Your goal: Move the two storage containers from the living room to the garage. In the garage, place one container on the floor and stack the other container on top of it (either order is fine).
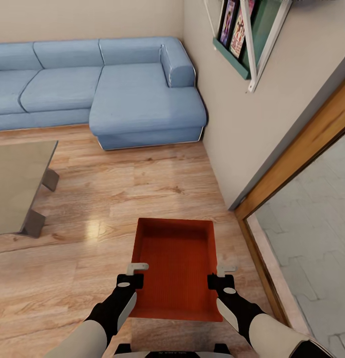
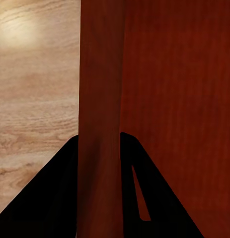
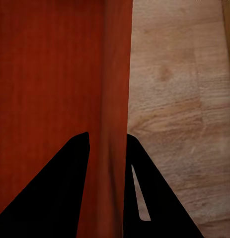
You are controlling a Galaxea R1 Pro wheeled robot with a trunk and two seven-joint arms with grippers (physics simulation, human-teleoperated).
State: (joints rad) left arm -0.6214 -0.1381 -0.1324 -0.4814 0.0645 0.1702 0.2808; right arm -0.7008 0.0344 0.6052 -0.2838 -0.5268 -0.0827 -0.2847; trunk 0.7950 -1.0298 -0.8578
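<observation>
An orange-red storage container, a shallow open-top tray, hangs level in front of me over the light wood-plank floor of the living room. My left gripper is shut on its left side wall and my right gripper is shut on its right side wall. In the left wrist view the tray wall runs between the two black fingers of the left gripper. The right wrist view shows the opposite wall pinched the same way by the right gripper. The tray is empty.
A blue sectional sofa fills the far side. A grey low table stands at the left. A beige wall with a magazine shelf and a wood-framed glass door close the right.
</observation>
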